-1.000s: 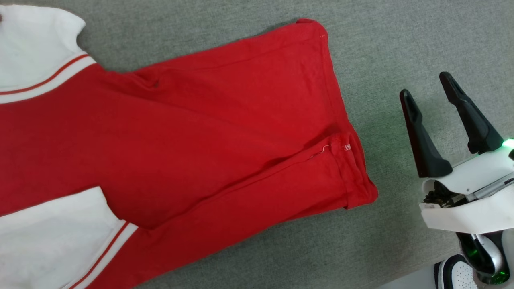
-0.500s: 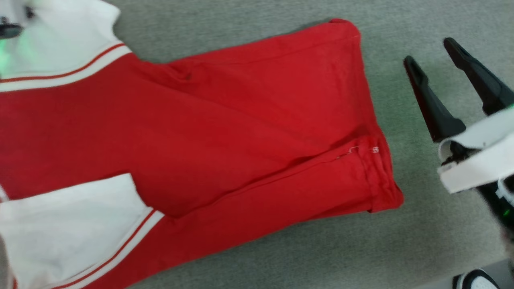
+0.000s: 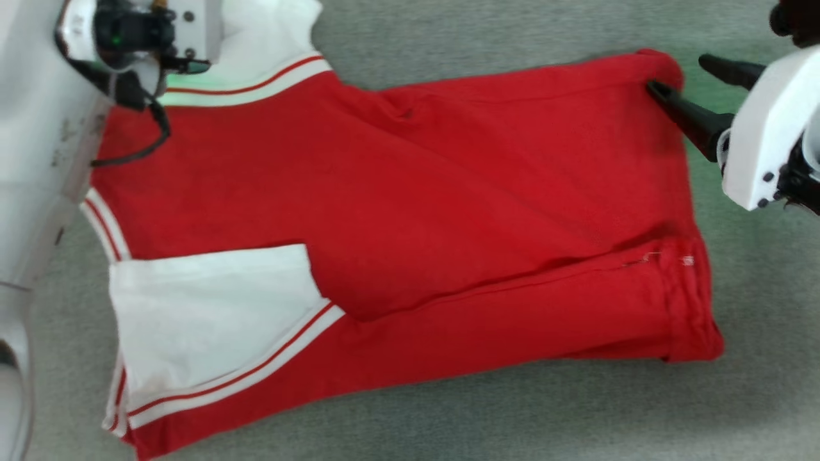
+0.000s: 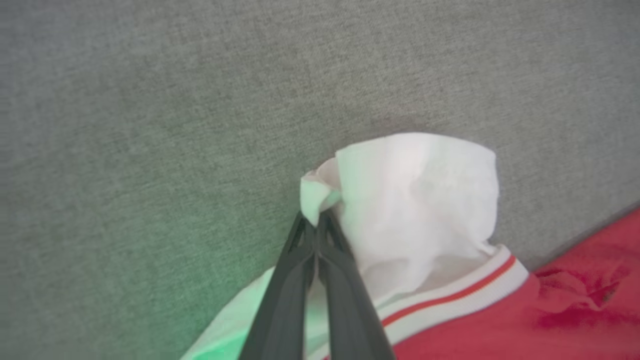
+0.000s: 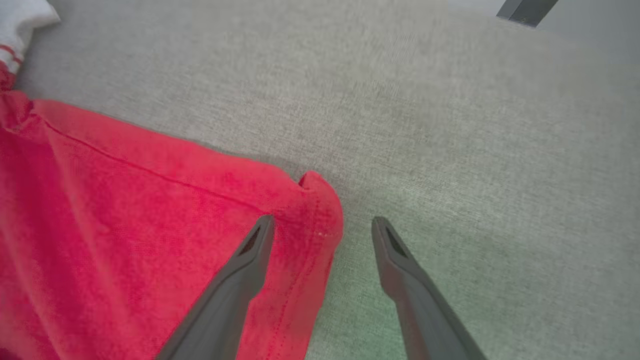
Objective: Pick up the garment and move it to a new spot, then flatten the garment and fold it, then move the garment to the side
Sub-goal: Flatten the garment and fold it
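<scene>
Thin bite: left gripper point(image 4: 316, 222) is clamping red-and-white jersey garment's point(image 3: 448, 192) sleeve tip point(image 4: 319, 194), risking slippage; right gripper point(image 5: 322, 222) is straddling hem point(image 5: 320, 207), agape.

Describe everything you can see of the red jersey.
The garment is a red, knit-looking jersey with white short sleeves edged in red-and-white striped trim. It lies mostly flat on the grey fabric surface, one long side folded in over the body, with the hem toward the robot's right. The left gripper is shut on the far sleeve's edge. The right gripper straddles a hem corner, jaws open.
</scene>
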Available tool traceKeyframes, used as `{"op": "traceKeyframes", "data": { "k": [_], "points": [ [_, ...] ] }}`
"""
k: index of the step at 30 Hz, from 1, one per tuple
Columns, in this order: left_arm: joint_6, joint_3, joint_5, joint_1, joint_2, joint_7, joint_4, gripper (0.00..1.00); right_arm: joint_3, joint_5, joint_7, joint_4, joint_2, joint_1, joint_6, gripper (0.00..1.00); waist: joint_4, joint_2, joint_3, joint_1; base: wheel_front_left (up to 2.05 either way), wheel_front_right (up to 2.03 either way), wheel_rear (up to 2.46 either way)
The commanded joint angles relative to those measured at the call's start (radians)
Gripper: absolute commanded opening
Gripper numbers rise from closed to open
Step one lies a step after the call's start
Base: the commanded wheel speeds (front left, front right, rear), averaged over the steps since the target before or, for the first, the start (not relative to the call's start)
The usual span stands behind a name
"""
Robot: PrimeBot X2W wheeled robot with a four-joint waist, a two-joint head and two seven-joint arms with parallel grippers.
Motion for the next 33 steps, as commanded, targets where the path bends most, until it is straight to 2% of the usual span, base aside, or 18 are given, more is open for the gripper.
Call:
{"op": "traceKeyframes", "data": {
  "k": [1,6,7,8,9,10,11,16,23,33],
  "points": [
    [-0.009,-0.007,-0.002,0.003,-0.009,-0.005,0.015,0.0,0.008,0.013,0.019,0.025,0.005,-0.016,-0.001,1.0,0.037,0.0,0.01,0.0,0.0,0.0,0.0],
    [-0.042,-0.01,0.002,-0.015,-0.038,-0.04,0.064,0.0,0.03,0.024,0.16,0.167,0.023,-0.067,-0.001,1.0,0.048,0.0,0.019,0.0,0.0,0.0,0.0],
    [-0.05,-0.011,0.004,-0.017,-0.041,-0.045,0.074,0.0,0.031,0.024,0.194,0.194,0.03,-0.07,-0.001,0.91,0.049,0.0,0.02,0.0,0.0,0.0,0.0],
    [-0.053,-0.01,0.003,-0.019,-0.045,-0.052,0.085,0.0,0.032,0.02,0.222,0.213,0.034,-0.079,-0.001,0.55,0.049,0.0,0.021,0.0,0.0,0.0,0.0],
    [-0.059,-0.01,0.001,-0.02,-0.049,-0.055,0.096,0.0,0.03,0.011,0.248,0.233,0.037,-0.087,-0.001,0.38,0.049,0.0,0.021,0.0,0.0,0.0,0.0],
    [-0.066,-0.01,0.003,-0.023,-0.051,-0.063,0.105,0.0,0.028,0.001,0.274,0.252,0.038,-0.095,-0.002,0.09,0.048,0.0,0.021,0.0,0.0,0.0,0.0],
    [-0.07,-0.011,0.005,-0.027,-0.054,-0.069,0.114,0.0,0.029,-0.003,0.297,0.266,0.04,-0.103,-0.002,0.0,0.048,0.0,0.02,0.0,0.0,0.0,0.0],
    [-0.094,-0.008,0.005,-0.041,-0.067,-0.098,0.159,0.0,0.022,-0.013,0.337,0.288,0.068,-0.144,-0.001,0.0,0.046,0.0,0.017,0.0,0.0,0.0,0.0],
    [-0.123,0.005,-0.001,-0.073,-0.083,-0.156,0.202,0.0,-0.004,-0.018,0.271,0.284,0.084,-0.177,-0.001,0.0,0.053,0.0,-0.009,0.0,0.0,0.0,0.0],
    [-0.165,0.023,-0.023,-0.073,-0.068,-0.202,0.202,0.0,0.019,0.038,0.179,0.219,0.024,-0.129,-0.001,0.0,0.108,0.0,-0.118,0.0,0.0,0.0,0.0]
  ]
}}
